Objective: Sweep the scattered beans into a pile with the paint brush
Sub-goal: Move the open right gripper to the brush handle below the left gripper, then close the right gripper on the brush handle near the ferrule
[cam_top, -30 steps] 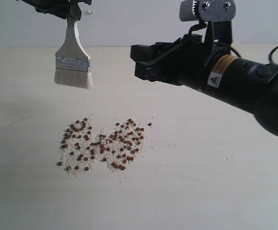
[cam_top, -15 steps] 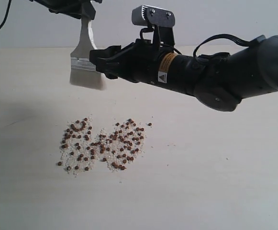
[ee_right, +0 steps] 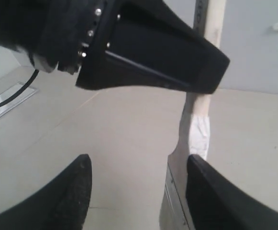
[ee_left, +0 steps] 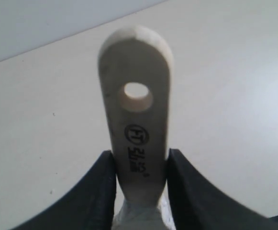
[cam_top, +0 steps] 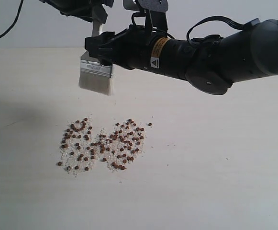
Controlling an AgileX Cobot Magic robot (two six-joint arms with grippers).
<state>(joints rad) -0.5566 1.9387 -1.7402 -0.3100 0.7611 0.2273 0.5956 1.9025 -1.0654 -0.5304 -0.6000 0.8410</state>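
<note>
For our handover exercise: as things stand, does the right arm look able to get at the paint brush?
Probably yes. The right gripper, jaws open, sits beside the paint brush near its metal band, nothing between; the left gripper holds only the handle.

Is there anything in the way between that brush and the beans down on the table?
Nothing visible. The paint brush, gripped by the left tool, hangs in the air clear of the beans. The right tool is open, up level with the brush, not beneath its bristles.

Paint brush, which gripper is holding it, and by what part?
Left gripper holds the paint brush by its wooden handle; the right gripper is open.
</note>
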